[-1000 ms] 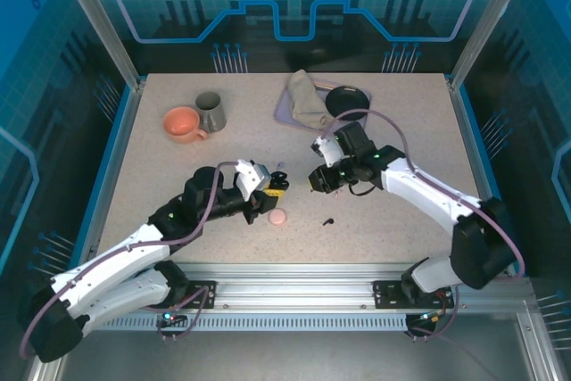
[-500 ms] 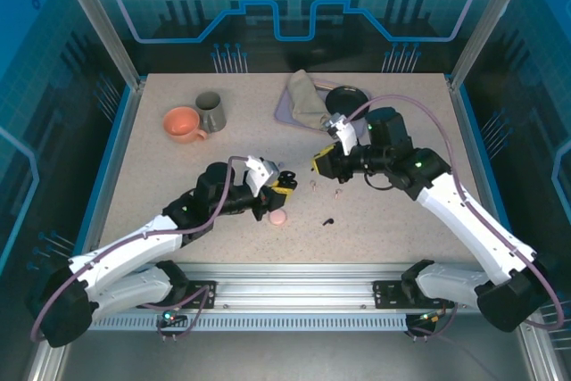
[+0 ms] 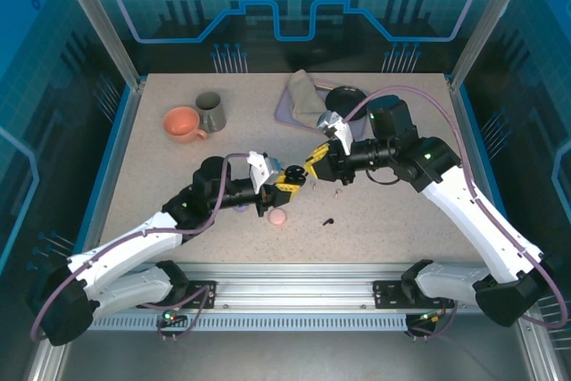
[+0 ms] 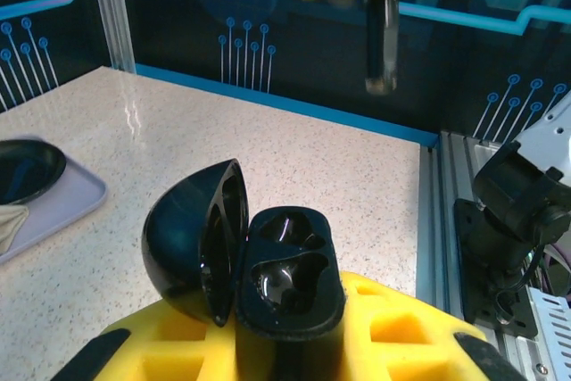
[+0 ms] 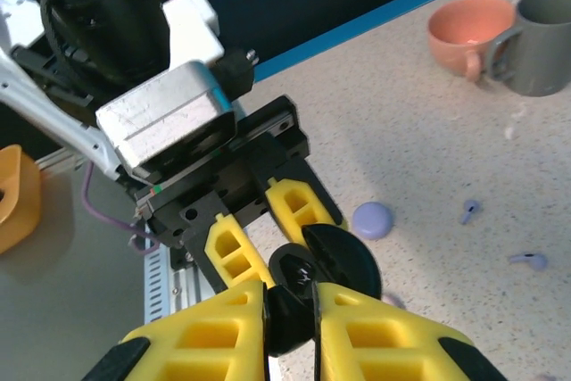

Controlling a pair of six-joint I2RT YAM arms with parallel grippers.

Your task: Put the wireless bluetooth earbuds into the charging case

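Mostly, what I carry is hidden from me. My right pincer [image 5: 290, 294] is clenched on a black earbud [image 4: 380, 46]. In the right wrist view, only a dark lump shows between its yellow fingers [image 5: 214, 341]. In the left wrist view, the bud is a blurred dark stem hanging from the top edge, with the fingers above it cut off by the frame.

My left pincer [image 3: 285, 179] is clamped on the black charging case [image 4: 268, 269], gripping the base from both sides. The lid stands open to the left. The two wells are glossy and dark, and I cannot read much in them. The stem hangs above and beyond the open case, clear of it.

From above, my two pincers meet nearly tip to tip over the middle of the desk [image 3: 178, 176], and the case is too small there to make out.

A pink case [image 3: 277, 218] lies on the desk just near of my left pincer. A second black earbud [image 3: 328, 219] lies to its right, apart from it. In the right wrist view a lilac case [image 5: 372, 219] sits beyond my left fingers, with two lilac earbuds [image 5: 468, 211] loose to the right of it.

Half a second ago there was a gap between my pincers. My left one has since reached forward and to the right, and my right one has swung left to meet it. A second ago my right pincer sat lower and nearer. The pink case and the loose black bud lie where they lay.
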